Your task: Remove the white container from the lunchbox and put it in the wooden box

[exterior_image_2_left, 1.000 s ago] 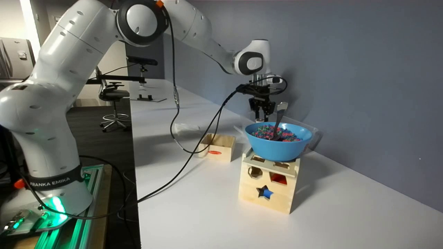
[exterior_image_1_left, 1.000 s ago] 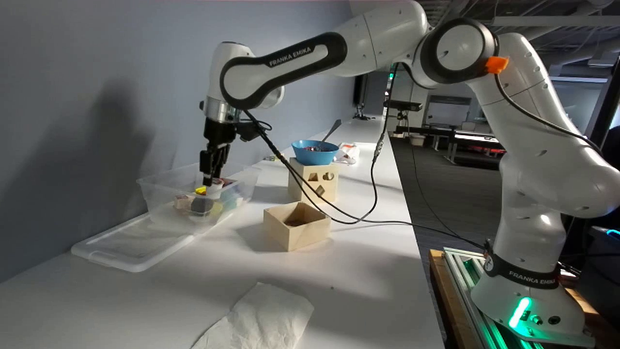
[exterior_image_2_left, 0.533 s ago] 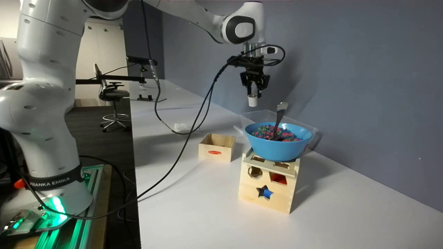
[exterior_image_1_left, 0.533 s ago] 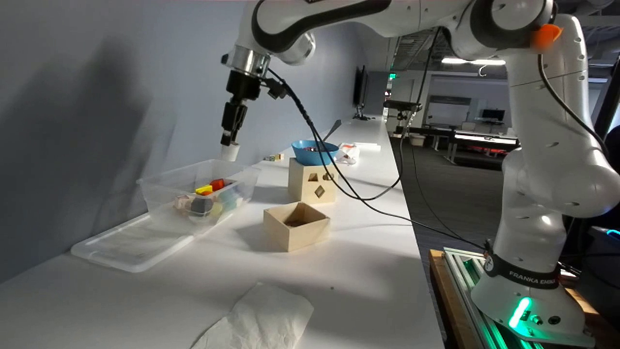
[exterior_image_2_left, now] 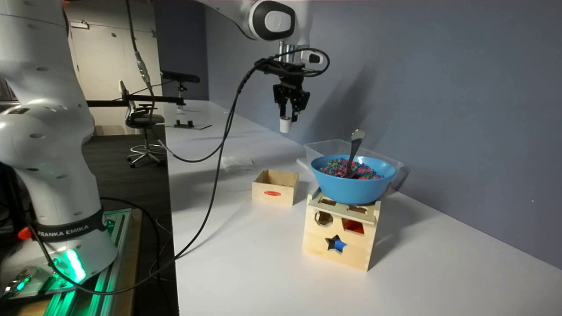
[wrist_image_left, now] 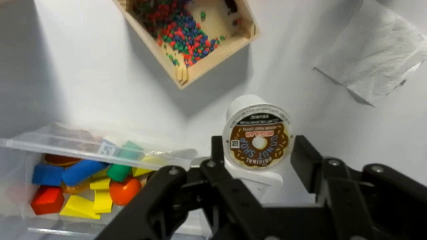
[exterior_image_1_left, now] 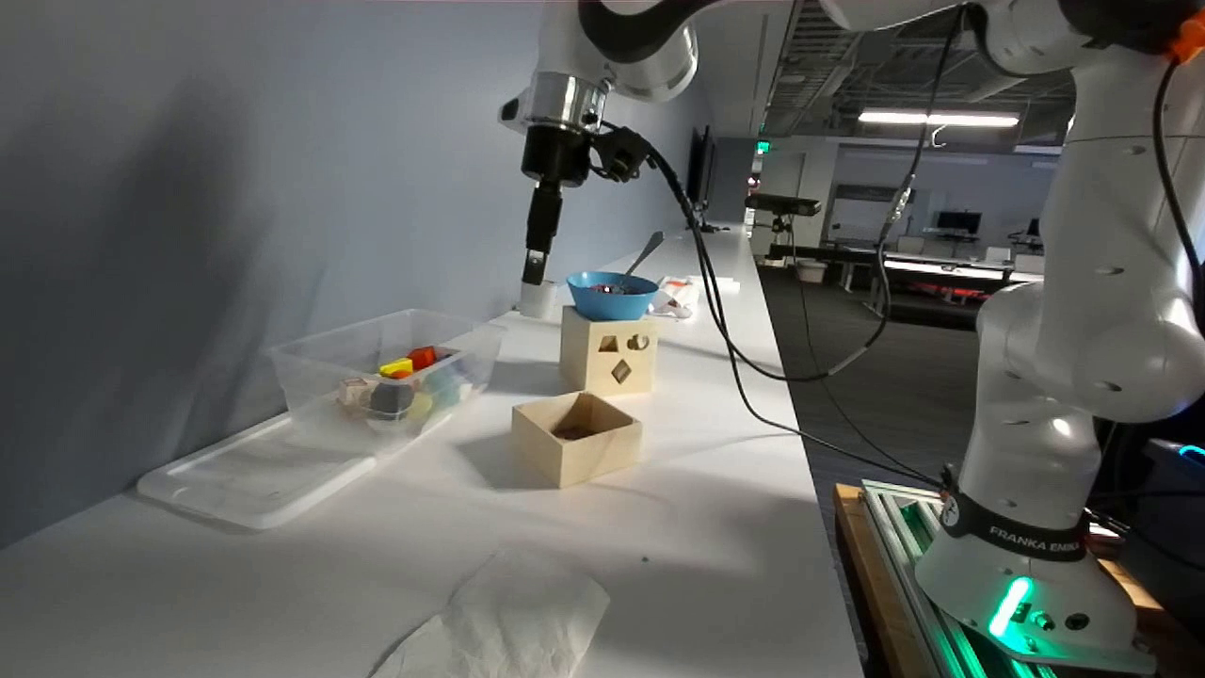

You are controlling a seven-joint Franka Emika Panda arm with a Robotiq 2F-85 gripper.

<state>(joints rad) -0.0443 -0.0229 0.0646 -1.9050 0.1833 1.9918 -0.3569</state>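
My gripper [exterior_image_1_left: 536,266] is shut on the white container [exterior_image_1_left: 538,300], a small cup held in the air. Both also show in an exterior view, gripper [exterior_image_2_left: 288,115] and white container [exterior_image_2_left: 285,126]. In the wrist view the container's round, brown printed lid [wrist_image_left: 258,136] faces the camera between the black fingertips [wrist_image_left: 217,146]. The lunchbox [exterior_image_1_left: 306,372] stands by the wall with colored blocks inside; its rim shows in the wrist view [wrist_image_left: 83,153]. The wooden box [exterior_image_1_left: 593,463], also in an exterior view [exterior_image_2_left: 268,195], holds small colored beads, seen in the wrist view [wrist_image_left: 218,57].
A pale cube with cut-outs [exterior_image_1_left: 607,363] carries a blue bowl [exterior_image_2_left: 351,188] with an upright spoon [exterior_image_2_left: 354,151]. A flat clear lid [exterior_image_1_left: 259,480] lies beside the lunchbox. A white napkin [exterior_image_1_left: 513,612] lies on the table. A black cable [exterior_image_2_left: 215,188] hangs from the arm.
A second ago the gripper was down in the lunchbox at the white container. It has risen with the container and moved sideways, off the lunchbox and toward the robot's base.
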